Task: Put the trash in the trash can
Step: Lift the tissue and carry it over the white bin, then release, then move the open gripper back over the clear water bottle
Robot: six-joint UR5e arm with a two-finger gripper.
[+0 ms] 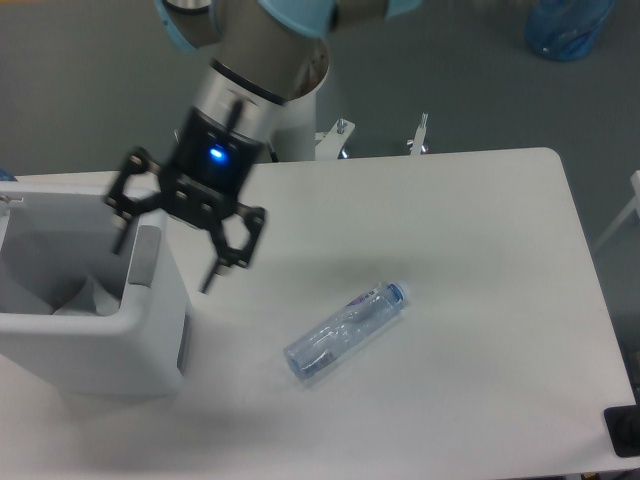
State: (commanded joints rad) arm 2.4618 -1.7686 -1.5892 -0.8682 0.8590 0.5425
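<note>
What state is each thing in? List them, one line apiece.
gripper: open, empty, above the trash can's right rim.
plastic bottle: lying on its side on the table, blue cap on, untouched.
trash can: upright at the table's left edge, something white lying inside.
table: white, bearing the bottle and the can.

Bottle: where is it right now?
The bottle lies on its side on the table, centre of view, right of the bin, to the lower right of the open gripper.

The bottle (347, 332) lies on the table (480, 240), right of the trash can (90, 330) holding the paper wad (85, 303).
</note>
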